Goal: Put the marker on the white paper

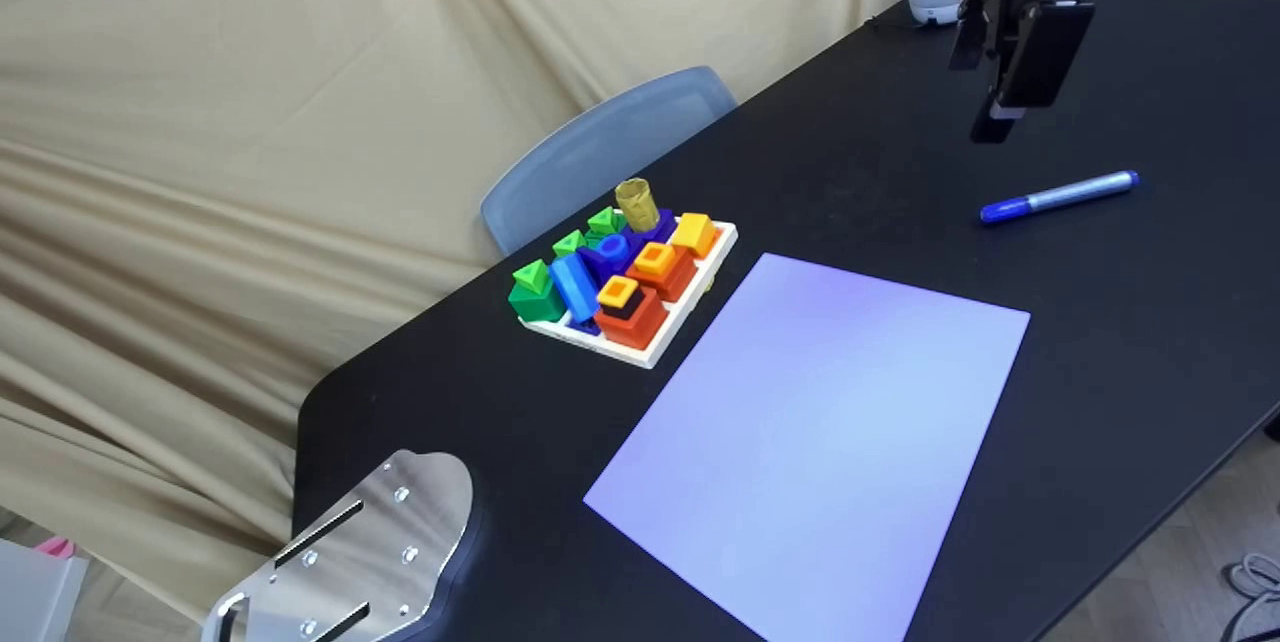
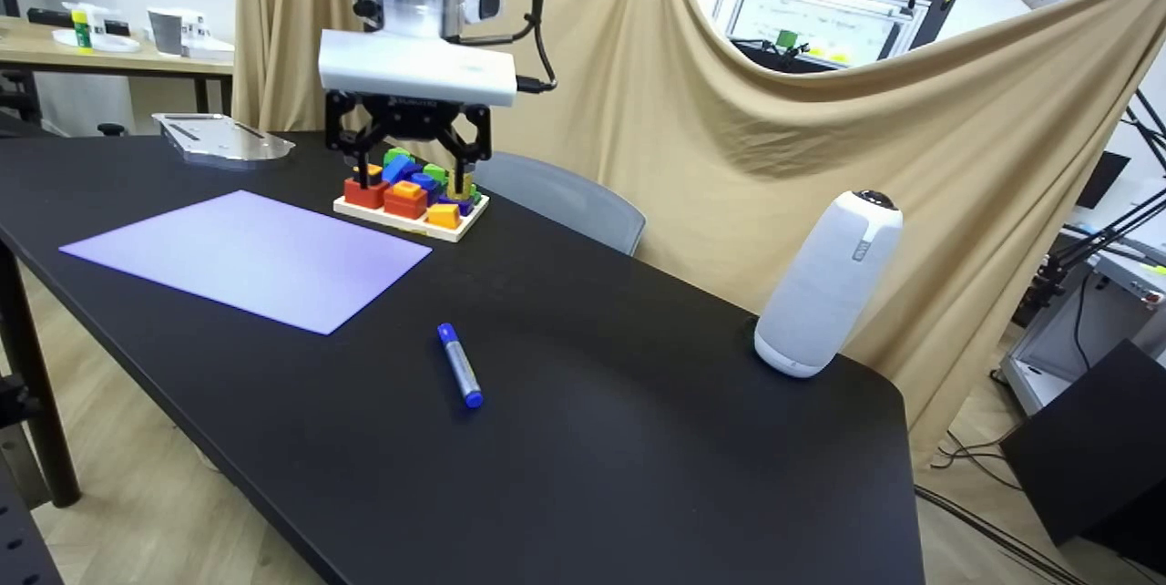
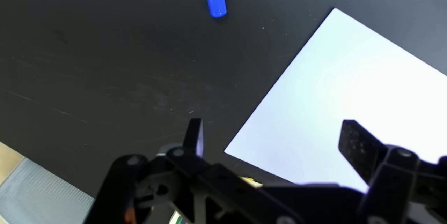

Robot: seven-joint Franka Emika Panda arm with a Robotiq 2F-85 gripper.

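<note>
One gripper [image 2: 411, 185] points down above the table [image 2: 638, 439], its fingers [image 3: 359, 147] spread apart. Coloured blocks [image 1: 612, 248] crowd the white tray [image 1: 688, 305].

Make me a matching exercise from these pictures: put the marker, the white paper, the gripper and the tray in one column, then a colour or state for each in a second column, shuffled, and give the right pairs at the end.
Things
1. marker
2. white paper
3. gripper
4. tray

Colours and states
A. bearing coloured blocks
B. open, raised above the black table, holding nothing
C. slim, blue and silver-grey
D. broad, flat, pale with a lavender tint

Pairs: 1-C; 2-D; 3-B; 4-A.
</note>
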